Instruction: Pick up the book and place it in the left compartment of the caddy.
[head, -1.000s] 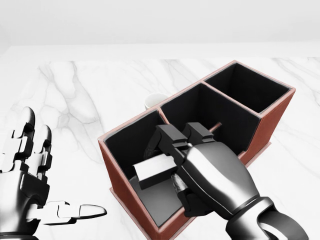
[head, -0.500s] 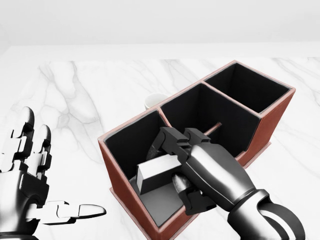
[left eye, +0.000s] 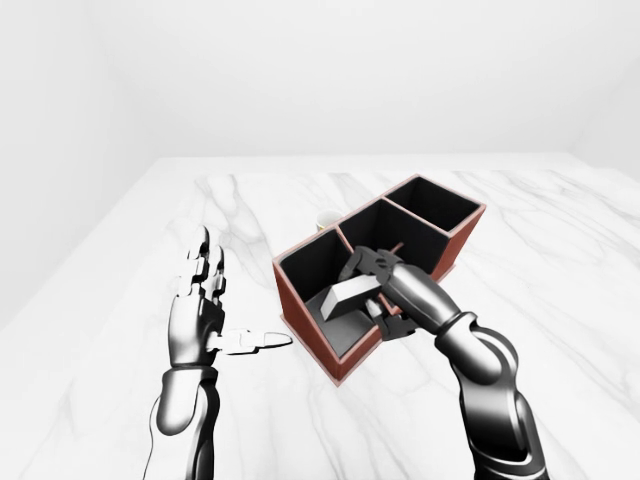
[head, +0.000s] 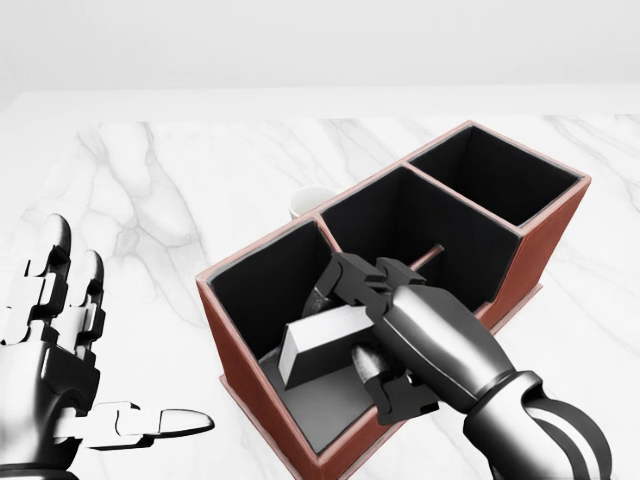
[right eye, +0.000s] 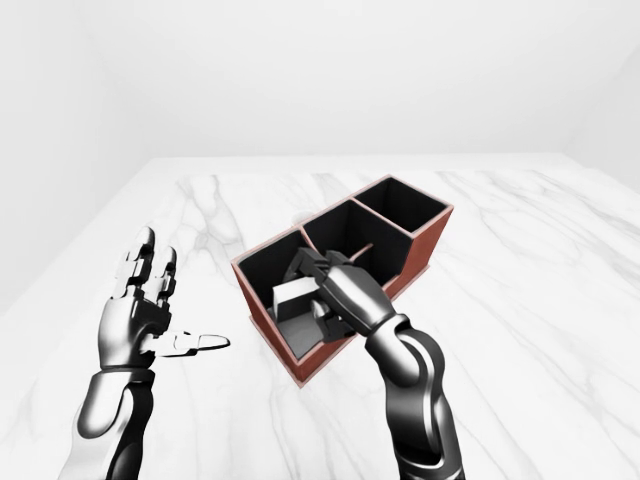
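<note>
The caddy (head: 546, 240) is a red-brown box with three black compartments, lying at a slant on the marble table. The book (head: 318, 342) is a grey-white block, tilted inside the caddy's left compartment. My right hand (head: 365, 325) reaches over the caddy's near wall, and its fingers (head: 340, 282) close round the book's right end. My left hand (head: 75, 370) is open and empty at the head view's lower left, fingers spread, well apart from the caddy. Both hands also show in the left-eye view: left (left eye: 200, 315), right (left eye: 375, 290).
A white cup (head: 308, 201) stands just past the caddy's far wall, mostly hidden by it. The white marble table (head: 180, 190) runs out to the left and top of the head view. A pale wall rises beyond it.
My right hand has shifted slightly right and down with the book, which has sunk and tilted deeper into the left compartment. The left hand has not moved.
</note>
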